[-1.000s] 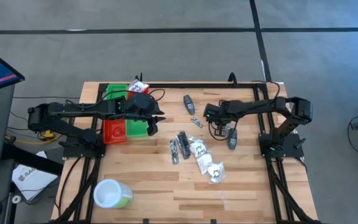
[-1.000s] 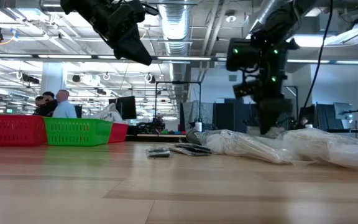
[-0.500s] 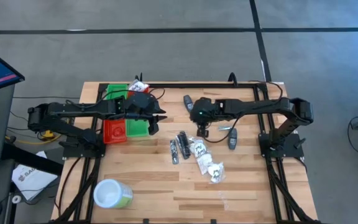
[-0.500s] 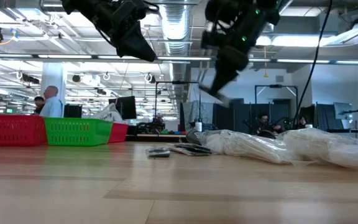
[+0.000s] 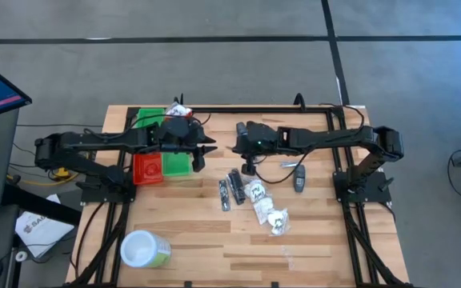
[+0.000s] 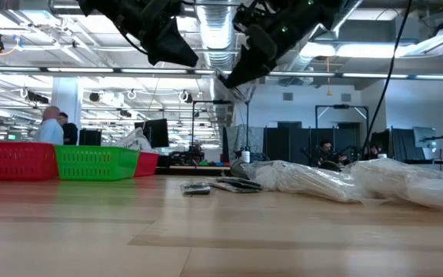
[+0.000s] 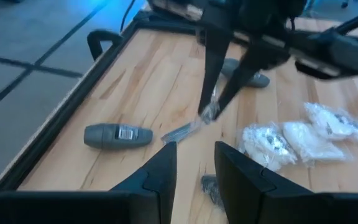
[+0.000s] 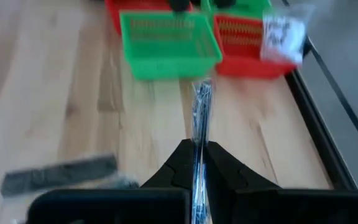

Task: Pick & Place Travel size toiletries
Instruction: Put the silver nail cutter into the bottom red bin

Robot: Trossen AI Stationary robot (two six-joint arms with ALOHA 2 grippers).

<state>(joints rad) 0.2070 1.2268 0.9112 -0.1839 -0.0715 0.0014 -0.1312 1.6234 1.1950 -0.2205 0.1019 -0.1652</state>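
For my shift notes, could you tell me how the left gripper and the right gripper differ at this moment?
The right gripper is shut on a slim silvery tube, while the left gripper stands open and holds nothing. The right gripper hangs above the middle of the table; the left gripper hovers by the green bin and red bin. Both are raised off the tabletop and point toward each other.

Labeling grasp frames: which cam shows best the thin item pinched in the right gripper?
Right wrist view: the slim silver tube stands out from between the shut fingers of the right gripper, pointing toward the green bin. Left wrist view shows it dangling, small. In the high and low views, too small to make out.
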